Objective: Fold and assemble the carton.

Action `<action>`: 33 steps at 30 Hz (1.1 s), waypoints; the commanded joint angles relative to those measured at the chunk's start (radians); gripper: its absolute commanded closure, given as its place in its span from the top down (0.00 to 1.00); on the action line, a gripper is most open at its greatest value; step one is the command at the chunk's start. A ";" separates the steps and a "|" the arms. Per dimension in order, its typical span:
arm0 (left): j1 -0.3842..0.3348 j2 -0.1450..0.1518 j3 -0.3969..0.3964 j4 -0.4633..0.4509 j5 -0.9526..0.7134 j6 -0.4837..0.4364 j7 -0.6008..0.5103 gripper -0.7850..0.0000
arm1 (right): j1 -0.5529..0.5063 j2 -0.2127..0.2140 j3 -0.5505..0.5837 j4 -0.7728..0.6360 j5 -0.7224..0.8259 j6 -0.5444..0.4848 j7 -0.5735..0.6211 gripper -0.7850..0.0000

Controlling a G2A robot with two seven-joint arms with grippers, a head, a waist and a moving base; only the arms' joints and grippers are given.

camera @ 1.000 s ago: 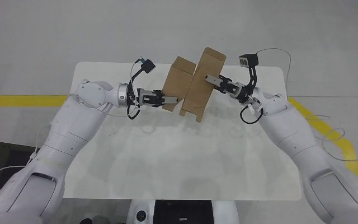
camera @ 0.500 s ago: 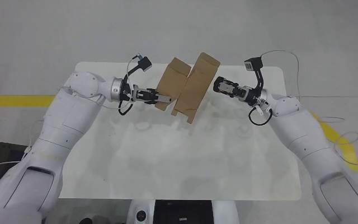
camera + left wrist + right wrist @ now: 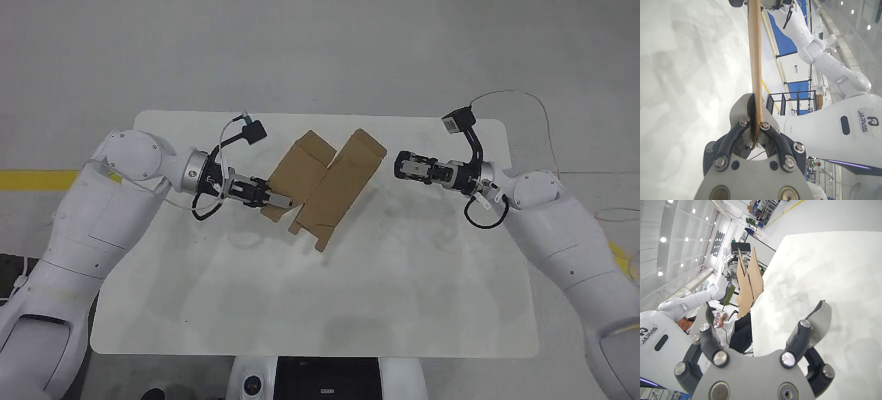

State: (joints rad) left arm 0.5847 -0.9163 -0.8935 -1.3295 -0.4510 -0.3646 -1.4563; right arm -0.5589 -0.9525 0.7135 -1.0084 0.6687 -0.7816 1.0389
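Observation:
A flat brown carton (image 3: 325,185) hangs tilted over the far middle of the white table (image 3: 300,300). My left gripper (image 3: 275,202) is shut on its near-left edge; the left wrist view shows the cardboard (image 3: 755,56) edge-on, clamped between the fingers (image 3: 742,111). My right gripper (image 3: 398,165) stands open to the right of the carton, apart from it, with nothing between its fingers (image 3: 821,313). In the right wrist view the carton (image 3: 748,283) shows farther off, held up above the table edge.
The white table has bare surface in front of and around the carton. A yellow floor line (image 3: 35,180) runs past the table on the left.
My right gripper let go of the carton and drew back to the right. My left gripper carried the carton lower and toward the near left, and it now lies flatter.

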 commanded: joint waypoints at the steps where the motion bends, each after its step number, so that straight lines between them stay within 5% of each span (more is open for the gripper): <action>1: -0.001 0.019 0.020 -0.038 -0.004 0.002 -0.002 0.00 | 0.003 0.011 -0.008 -0.012 0.003 0.019 0.019 1.00; 7: -0.022 0.070 0.111 -0.114 -0.004 0.003 -0.003 0.00 | 0.012 0.034 -0.042 -0.036 0.014 0.049 0.049 1.00; 33: -0.022 0.070 0.111 -0.114 -0.004 0.003 -0.003 0.00 | 0.012 0.034 -0.042 -0.036 0.014 0.049 0.049 1.00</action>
State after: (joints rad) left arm 0.5630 -0.8465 -0.7824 -1.4438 -0.4550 -0.3619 -1.4592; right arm -0.5472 -0.9186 0.6714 -1.0446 0.6830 -0.7326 1.0881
